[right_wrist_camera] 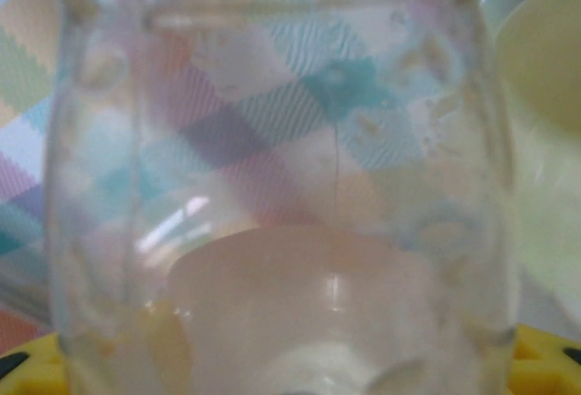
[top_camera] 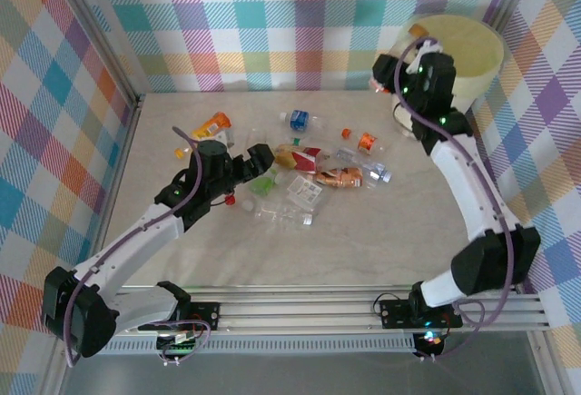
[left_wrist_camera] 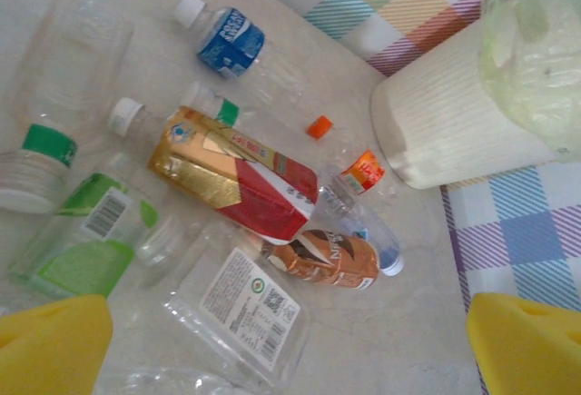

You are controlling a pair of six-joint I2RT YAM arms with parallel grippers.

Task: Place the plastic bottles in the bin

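Observation:
Several plastic bottles lie in a pile mid-table: a blue-labelled one [top_camera: 300, 120] [left_wrist_camera: 231, 43], a red and gold one [top_camera: 304, 154] [left_wrist_camera: 241, 177], an orange one [top_camera: 338, 177] [left_wrist_camera: 331, 259] and green-labelled ones [top_camera: 265, 183] [left_wrist_camera: 82, 241]. My left gripper [top_camera: 259, 163] [left_wrist_camera: 290, 359] hovers open over the pile's near left side, with nothing between its yellow fingertips [left_wrist_camera: 50, 345]. The cream bin [top_camera: 463, 50] [left_wrist_camera: 454, 113] [right_wrist_camera: 545, 141] stands at the back right. Just left of it, my right gripper [top_camera: 392, 82] is shut on a clear bottle [right_wrist_camera: 272, 168] held up close to the wrist camera.
A flat clear container with a white label [left_wrist_camera: 250, 309] [top_camera: 304, 193] lies at the pile's near edge. An orange-labelled bottle [top_camera: 213, 124] lies apart at the back left. Checked walls enclose the table on three sides. Bare tabletop [top_camera: 363, 241] stretches in front of the pile.

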